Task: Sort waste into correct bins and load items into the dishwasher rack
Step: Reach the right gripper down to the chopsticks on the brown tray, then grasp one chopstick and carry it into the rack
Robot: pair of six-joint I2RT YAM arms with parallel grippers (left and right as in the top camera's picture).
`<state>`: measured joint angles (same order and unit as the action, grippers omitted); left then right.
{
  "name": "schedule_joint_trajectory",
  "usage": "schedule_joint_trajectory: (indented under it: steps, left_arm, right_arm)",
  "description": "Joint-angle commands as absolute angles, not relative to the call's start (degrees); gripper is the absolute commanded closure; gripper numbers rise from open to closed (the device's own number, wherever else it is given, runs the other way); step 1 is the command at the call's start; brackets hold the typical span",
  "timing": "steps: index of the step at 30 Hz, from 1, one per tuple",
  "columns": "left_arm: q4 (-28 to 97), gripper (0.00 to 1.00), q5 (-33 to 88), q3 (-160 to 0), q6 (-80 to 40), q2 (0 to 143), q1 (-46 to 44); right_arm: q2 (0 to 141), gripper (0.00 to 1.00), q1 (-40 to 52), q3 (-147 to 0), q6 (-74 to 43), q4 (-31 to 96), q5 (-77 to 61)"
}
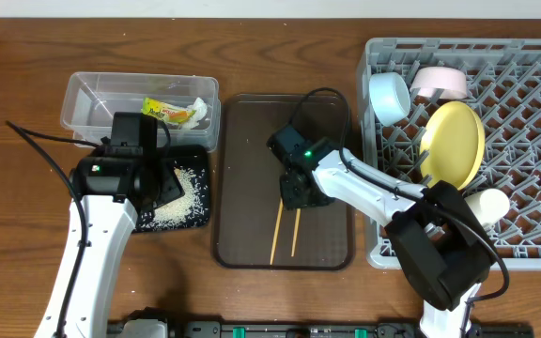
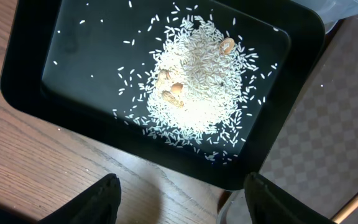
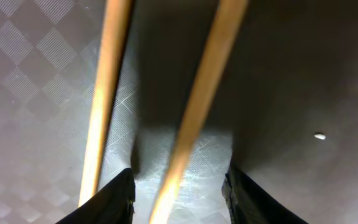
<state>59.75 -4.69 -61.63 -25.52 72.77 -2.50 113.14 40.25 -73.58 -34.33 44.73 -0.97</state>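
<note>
Overhead view first: the dishwasher rack is seen at the right of the table. It is loaded with the light blue bowl, the pink bowl, the yellow plate stood on edge, and the pale cup near the front. Two chopsticks are laid side by side on the brown serving tray in the middle.

Right over their upper ends the right gripper is held low, jaws parted moderately. In the right wrist view one stick is seen running between the fingers with a gap on either side, while the other is laid along the outer edge of one finger. Nothing is gripped. A single rice grain is spotted on the tray nearby.

Over to the left, the snack wrapper and white scrap are lodged in the clear tub at the back. Just in front of it, the black tray is heaped with rice, with a few tan bits mixed in. The left gripper is held above that tray, jaws partly open with nothing between them.
</note>
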Motion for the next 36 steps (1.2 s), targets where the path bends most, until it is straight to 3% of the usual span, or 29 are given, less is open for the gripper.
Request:
schedule_joint_trajectory:
  steps: [1,8,14,24,36]
  left_arm:
    - [60.0,0.33,-5.2,-62.0,-25.8,73.0,-2.3]
    - [60.0,0.33,-5.2,-62.0,-25.8,73.0,-2.3]
    - [60.0,0.33,-5.2,-62.0,-25.8,73.0,-2.3]
    - [60.3,0.34,-5.2,-62.0,-25.8,73.0,-2.3]
    - [60.4,0.34,-5.2,-62.0,-25.8,73.0,-2.3]
  right_arm:
    - [114.0,0.56,41.4,-72.9,-36.2,45.0,1.1]
    - [114.0,0.83,41.4,-72.9,-36.2,46.1,1.1]
    - [113.9,0.99,41.3,-73.0,-36.2,46.2,0.8]
    - [109.2,0.99,37.8,-75.7,-30.6,49.5,-0.3]
    - [88.4,0.98,22.4,-76.5,-17.3,54.9,-0.2]
